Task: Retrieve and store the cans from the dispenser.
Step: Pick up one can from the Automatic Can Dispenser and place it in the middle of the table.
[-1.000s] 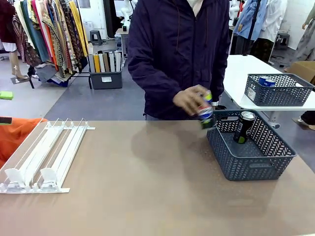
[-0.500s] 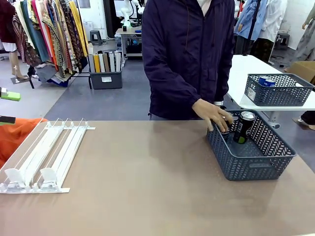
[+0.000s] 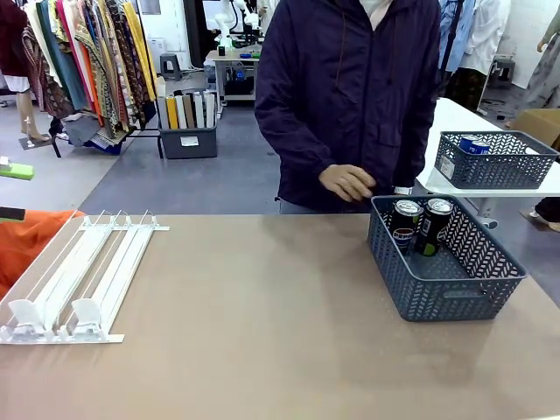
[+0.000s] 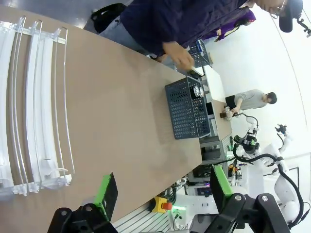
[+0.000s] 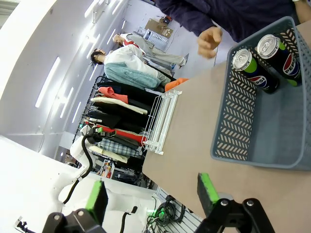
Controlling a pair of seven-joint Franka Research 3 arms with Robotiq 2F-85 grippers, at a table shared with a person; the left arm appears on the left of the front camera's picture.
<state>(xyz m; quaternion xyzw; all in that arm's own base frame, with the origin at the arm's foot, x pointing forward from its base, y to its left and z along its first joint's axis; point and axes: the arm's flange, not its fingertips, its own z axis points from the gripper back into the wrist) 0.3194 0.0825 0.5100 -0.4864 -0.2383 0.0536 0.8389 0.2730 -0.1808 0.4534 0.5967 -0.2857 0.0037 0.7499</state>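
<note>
Hand withdrawn; Pepsi can (glossy black) inside mesh basket.

From the table centre we find the dispenser at 9 o'clock, on the table. The basket sits at 3 o'clock. Two cans stand upright side by side in its far corner. The person's hand hangs at 1 o'clock, beyond the table edge.

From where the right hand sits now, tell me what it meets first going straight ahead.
Most likely nothing close: the open right hand points almost level over bare tabletop toward the white dispenser. Depth is unclear, so it might reach the dispenser first.
</note>
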